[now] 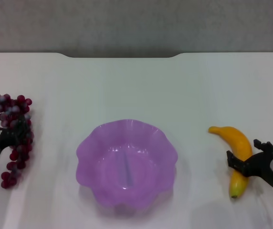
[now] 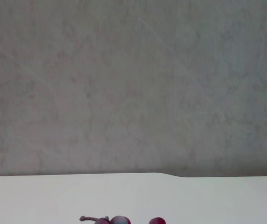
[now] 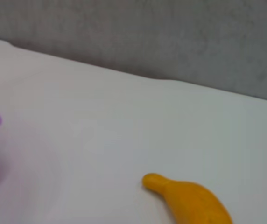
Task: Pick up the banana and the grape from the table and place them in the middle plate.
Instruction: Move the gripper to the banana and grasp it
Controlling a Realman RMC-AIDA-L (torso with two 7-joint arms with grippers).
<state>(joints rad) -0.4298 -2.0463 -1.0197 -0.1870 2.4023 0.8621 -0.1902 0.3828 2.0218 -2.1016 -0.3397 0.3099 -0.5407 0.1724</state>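
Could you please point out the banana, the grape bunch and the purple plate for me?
banana (image 1: 238, 141): head view, upper yellow body.
grape bunch (image 1: 13, 113): head view, upper berries.
purple plate (image 1: 86, 151): head view, left rim.

A translucent, glossy plastic look is shown by the middle plate (image 1: 127, 164); the table (image 1: 136, 90) is seen smooth and matt white; some berries of the grape (image 1: 13, 136) are frosted.

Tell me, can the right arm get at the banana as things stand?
Probably yes. In the head view the right end effector is already at the banana, its dark fingers straddling the fruit's middle on the table. Nothing lies between them, and the purple plate sits well apart.
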